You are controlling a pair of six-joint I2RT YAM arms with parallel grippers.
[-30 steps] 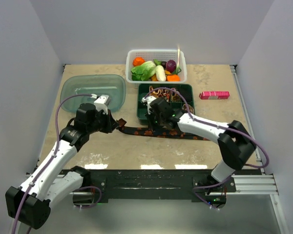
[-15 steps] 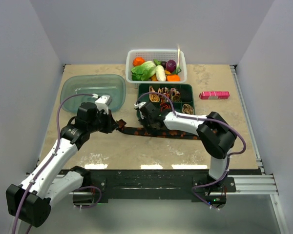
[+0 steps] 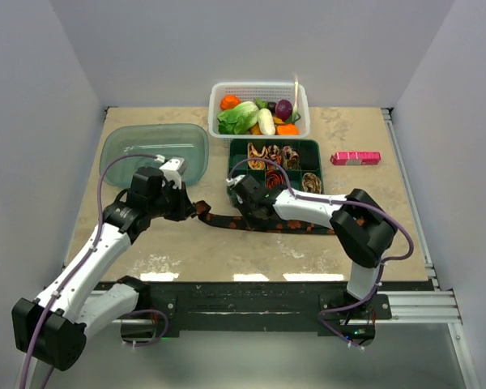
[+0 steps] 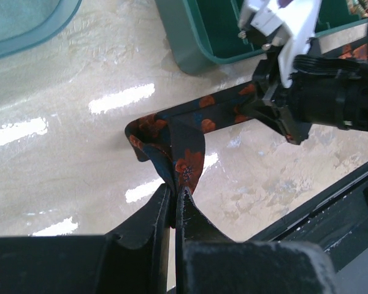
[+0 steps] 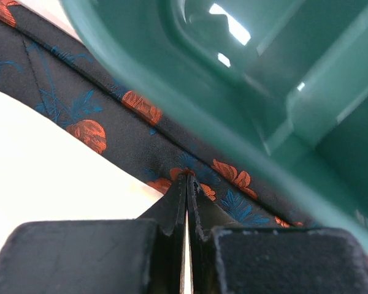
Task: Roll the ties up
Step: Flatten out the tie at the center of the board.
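Observation:
A long black tie (image 3: 304,226) with orange-red flowers lies flat across the table in front of the green tray (image 3: 316,147). My left gripper (image 3: 193,209) is shut on its left end, which folds up off the table into the jaws (image 4: 175,197) as a crumpled loop of tie (image 4: 190,131). My right gripper (image 3: 248,219) is shut, its tips (image 5: 187,177) pressing down on the tie (image 5: 80,110) just beside the tray's wall (image 5: 264,73). Rolled ties (image 3: 257,156) in tan and brown sit in the tray's compartments.
A white basket of toy vegetables (image 3: 259,109) stands behind the tray. A clear teal lid (image 3: 154,152) lies at the back left, close to my left wrist. A pink box (image 3: 355,158) lies at the right. The right arm (image 4: 331,98) crosses the left wrist view.
My right gripper has come down onto the tie beside the tray's wall, uncovering the rolled ties. My left gripper has kept its hold on the tie's end and barely moved.

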